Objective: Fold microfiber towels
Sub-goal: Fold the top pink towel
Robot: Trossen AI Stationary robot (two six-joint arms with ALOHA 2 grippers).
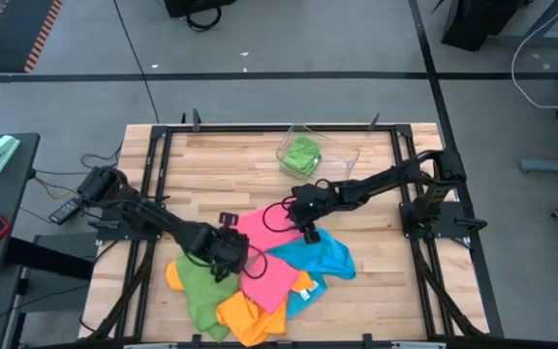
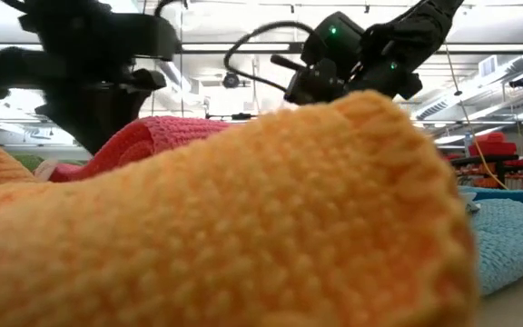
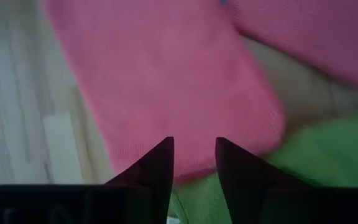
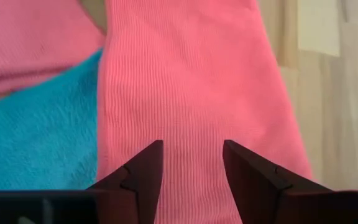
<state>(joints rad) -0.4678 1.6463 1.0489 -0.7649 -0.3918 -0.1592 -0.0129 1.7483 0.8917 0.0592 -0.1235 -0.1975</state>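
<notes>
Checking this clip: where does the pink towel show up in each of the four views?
High view: pink towel lies mid-pile, between the two grippers.
Low view: a red-pink band behind the orange towel.
Left wrist view: it fills the picture beyond the left gripper.
Right wrist view: it lies beyond the right gripper.
Shared landmark: the blue towel beside it, also in the right wrist view.

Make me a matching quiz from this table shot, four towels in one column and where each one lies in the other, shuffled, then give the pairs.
Things:
1. green towel
2. blue towel
3. pink towel
4. orange towel

Places:
A. at the table's near edge, frontmost in the pile
B. folded inside the clear plastic tray
C. middle of the pile, between both grippers
D. right side of the pile

Pairs: 1-B, 2-D, 3-C, 4-A
</notes>
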